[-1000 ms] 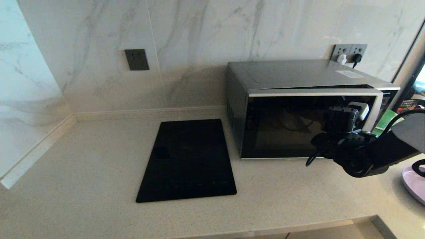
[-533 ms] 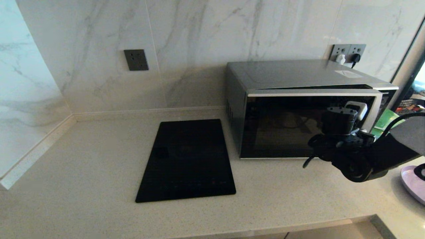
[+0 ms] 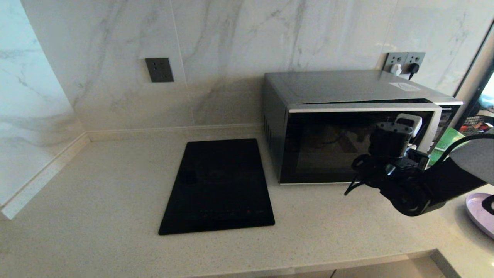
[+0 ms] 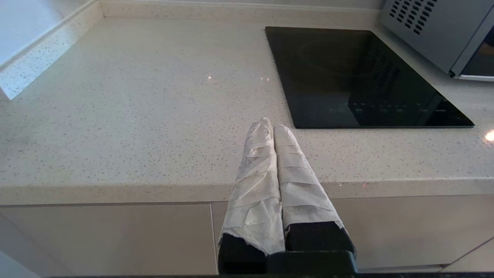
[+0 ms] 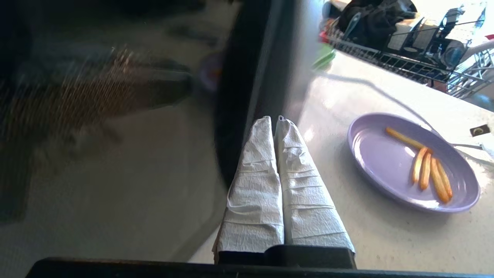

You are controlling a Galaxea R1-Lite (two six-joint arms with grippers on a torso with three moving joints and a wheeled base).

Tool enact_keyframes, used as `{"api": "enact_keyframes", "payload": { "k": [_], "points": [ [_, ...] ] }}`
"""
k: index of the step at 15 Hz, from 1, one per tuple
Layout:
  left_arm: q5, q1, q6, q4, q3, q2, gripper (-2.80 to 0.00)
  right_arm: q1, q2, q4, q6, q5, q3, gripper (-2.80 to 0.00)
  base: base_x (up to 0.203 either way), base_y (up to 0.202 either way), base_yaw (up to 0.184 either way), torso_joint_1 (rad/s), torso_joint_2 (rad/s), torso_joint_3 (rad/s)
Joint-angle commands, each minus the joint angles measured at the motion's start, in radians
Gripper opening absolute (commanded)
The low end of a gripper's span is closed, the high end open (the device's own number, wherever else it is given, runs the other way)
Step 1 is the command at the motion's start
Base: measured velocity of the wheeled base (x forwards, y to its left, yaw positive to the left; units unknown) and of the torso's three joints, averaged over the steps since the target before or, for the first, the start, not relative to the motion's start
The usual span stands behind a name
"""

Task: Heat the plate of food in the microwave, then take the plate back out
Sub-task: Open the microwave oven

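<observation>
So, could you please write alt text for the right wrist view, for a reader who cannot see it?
The right gripper, its white-wrapped fingers shut together and holding nothing, points at the edge of the microwave door. Beside it on the pale counter sits the lavender plate of food with a few fries. A wire dish rack stands behind.

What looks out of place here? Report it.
The microwave door stands slightly ajar, its top edge away from the body. The right gripper, shut, sits at the door's edge. The plate of food waits on the counter.

Head view high over the counter [image 3: 115, 185]; both wrist views low, sharing its microwave [image 3: 347, 127]
</observation>
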Motion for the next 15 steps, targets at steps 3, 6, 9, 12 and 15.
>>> {"api": "enact_keyframes", "payload": {
  "k": [3,6,9,12,15],
  "points": [
    [0.000,0.001,-0.001,0.000,0.000,0.002,-2.80,-0.008,-0.190,-0.043,-0.108,0.002,0.002,-2.80,0.000,0.000,0.000,0.000,0.00,0.000],
    [0.000,0.001,-0.001,0.000,0.000,0.002,-2.80,-0.022,-0.352,-0.043,-0.233,0.074,-0.009,-2.80,0.000,0.000,0.000,0.000,0.00,0.000],
    [0.000,0.001,-0.001,0.000,0.000,0.002,-2.80,-0.026,-0.504,0.007,-0.315,0.140,-0.064,-2.80,0.000,0.000,0.000,0.000,0.00,0.000],
    [0.000,0.001,-0.001,0.000,0.000,0.002,-2.80,-0.025,-0.624,0.125,-0.328,0.186,-0.089,-2.80,0.000,0.000,0.000,0.000,0.00,0.000],
    [0.000,0.001,-0.001,0.000,0.000,0.002,-2.80,-0.025,-0.676,0.192,-0.327,0.220,-0.101,-2.80,0.000,0.000,0.000,0.000,0.00,0.000]
  ]
}}
